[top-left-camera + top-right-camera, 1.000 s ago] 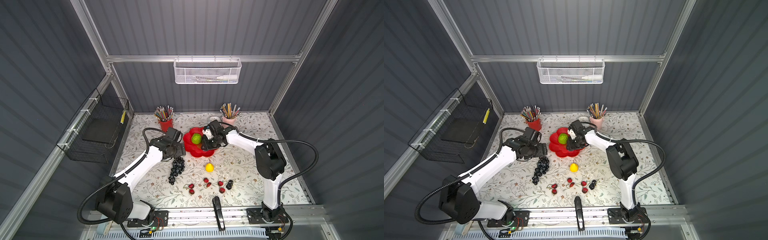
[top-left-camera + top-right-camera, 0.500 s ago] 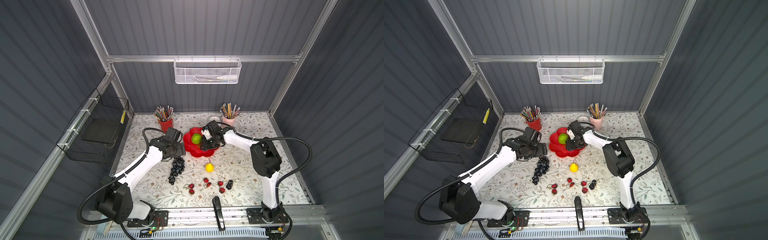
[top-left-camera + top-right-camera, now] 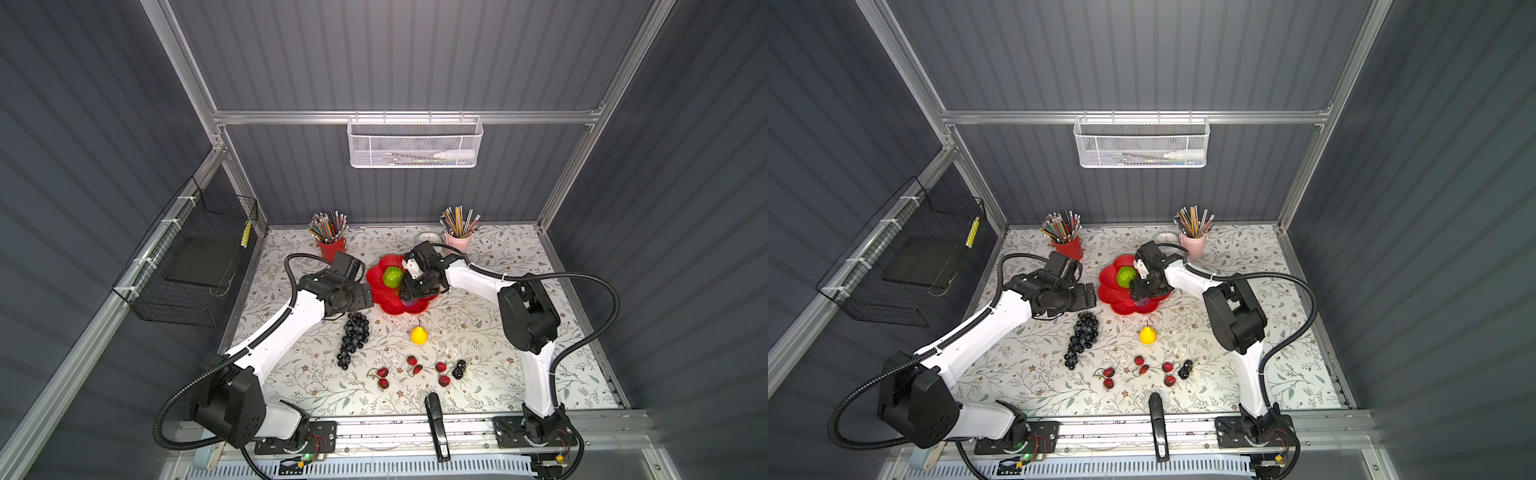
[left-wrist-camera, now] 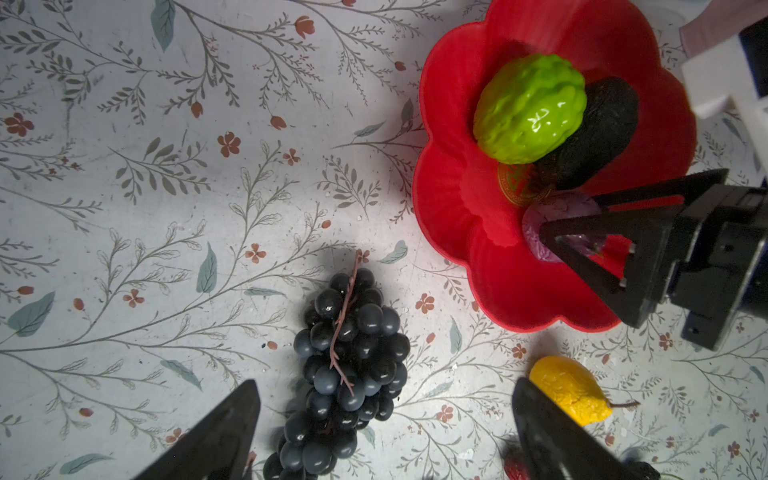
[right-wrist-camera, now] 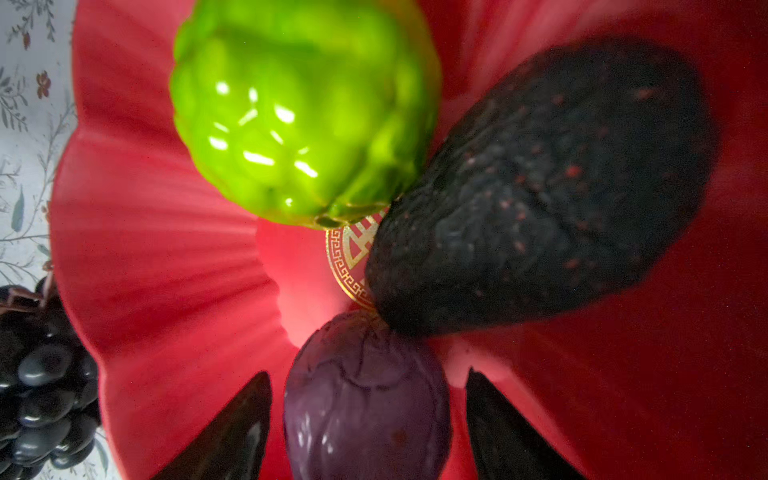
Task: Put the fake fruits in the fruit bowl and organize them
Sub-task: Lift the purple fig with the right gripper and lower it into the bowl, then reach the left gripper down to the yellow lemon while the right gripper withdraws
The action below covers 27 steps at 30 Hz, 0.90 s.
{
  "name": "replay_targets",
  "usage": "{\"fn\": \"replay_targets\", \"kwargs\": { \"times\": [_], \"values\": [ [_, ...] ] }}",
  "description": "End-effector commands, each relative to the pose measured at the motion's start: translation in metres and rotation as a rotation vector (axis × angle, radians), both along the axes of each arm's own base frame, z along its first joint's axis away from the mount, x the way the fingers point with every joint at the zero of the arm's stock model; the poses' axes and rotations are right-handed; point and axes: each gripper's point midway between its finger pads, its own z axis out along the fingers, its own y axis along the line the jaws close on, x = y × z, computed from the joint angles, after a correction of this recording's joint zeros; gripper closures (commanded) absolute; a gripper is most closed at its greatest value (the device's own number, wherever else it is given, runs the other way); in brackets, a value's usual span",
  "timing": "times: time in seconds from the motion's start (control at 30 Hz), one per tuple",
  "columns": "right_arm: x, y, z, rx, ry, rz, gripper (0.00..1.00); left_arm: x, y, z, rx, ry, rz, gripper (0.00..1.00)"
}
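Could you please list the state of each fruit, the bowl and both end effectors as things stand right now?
fruit bowl: upright, holds three fruits
lime-green ball: in bowl
avocado: in bowl, beside the ball
purple fruit: in bowl, between open jaws
grape bunch: on table
yellow pear: on table
cherries: on table
right end effector: open, astride purple fruit
left end effector: open, over grapes

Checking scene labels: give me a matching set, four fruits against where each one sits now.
Column one:
1. lime-green bumpy fruit
2. grape bunch
3. yellow pear
4. purple fruit

Column two:
a. between the open fingers of the right hand, in the red bowl
b. on the mat, just below the left hand
c. in the bowl, against the dark avocado
d. on the mat, near side of the bowl

Pairs: 1-c, 2-b, 3-d, 4-a
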Motion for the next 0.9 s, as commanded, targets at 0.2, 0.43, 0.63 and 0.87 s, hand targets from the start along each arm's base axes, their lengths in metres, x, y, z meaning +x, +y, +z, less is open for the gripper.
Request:
{"fn": "replay_targets", "kwargs": {
  "times": [0.2,0.43,0.63,0.87],
  "values": [
    [-0.007,-0.008,0.073,0.040,-0.145,0.034,0.24,-0.013,-0.030,0.003,-0.112,0.083,-0.112,0.08],
    [-0.024,-0.030,0.095,0.097,-0.216,0.004,0.24,-0.051,-0.107,0.000,-0.115,0.154,-0.447,0.08],
    [-0.030,-0.074,0.094,0.136,-0.247,-0.111,0.25,-0.076,-0.146,-0.018,-0.045,0.220,-0.563,0.13],
    [-0.036,-0.114,0.085,0.170,-0.244,-0.224,0.25,-0.075,-0.171,-0.041,0.035,0.270,-0.556,0.20]
  ]
}}
